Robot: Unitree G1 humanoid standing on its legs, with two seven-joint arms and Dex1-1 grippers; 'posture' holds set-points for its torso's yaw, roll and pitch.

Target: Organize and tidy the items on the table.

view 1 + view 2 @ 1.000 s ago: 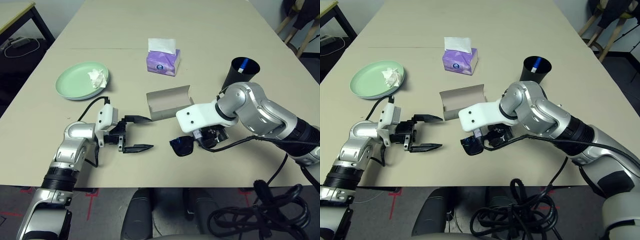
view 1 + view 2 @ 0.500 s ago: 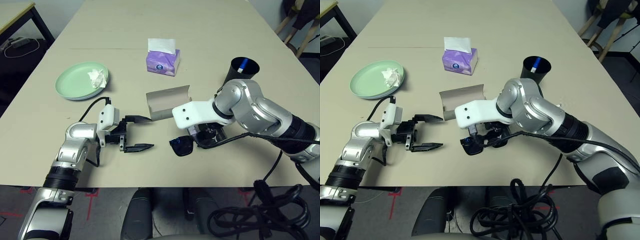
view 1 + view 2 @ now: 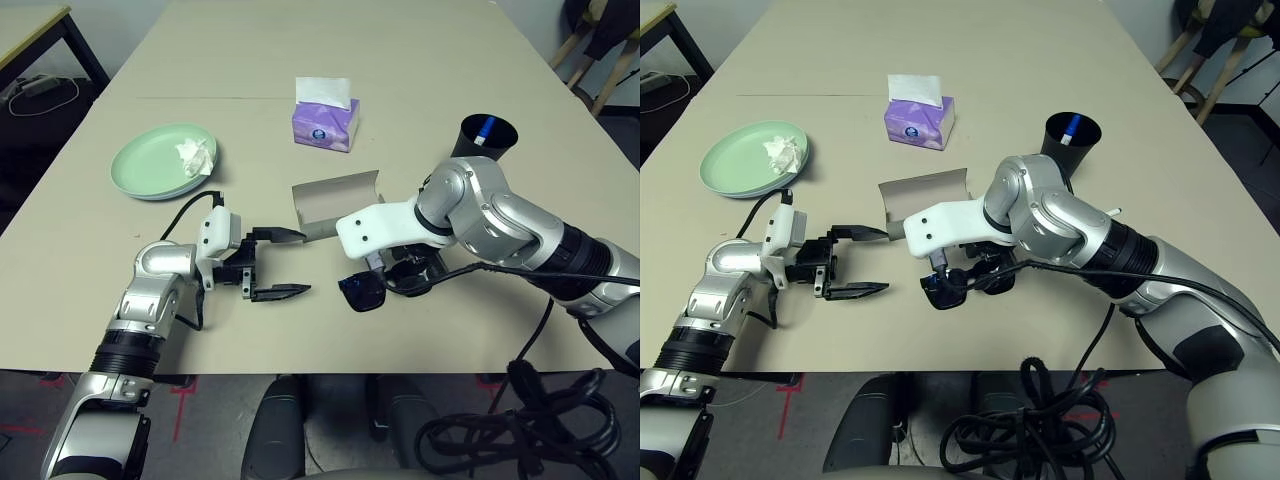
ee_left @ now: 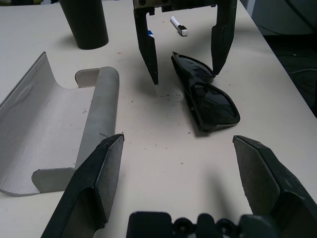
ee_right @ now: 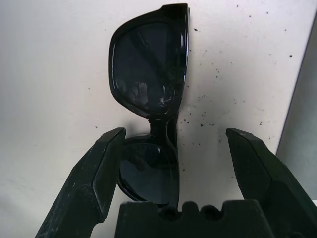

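Since the earlier frame the right forearm has been swung further over the black sunglasses point(image 3: 366, 291), its white wrist plate shifted toward the left arm. The sunglasses lie folded on the tabletop point(image 3: 420, 90), just in front of the open grey glasses case point(image 3: 336, 206). The right pincer point(image 4: 184, 58) is held steeply downward, jaws wide, straddling the frame across its long axis. The left pincer point(image 3: 278, 264) is held level beside them, equally wide and empty.
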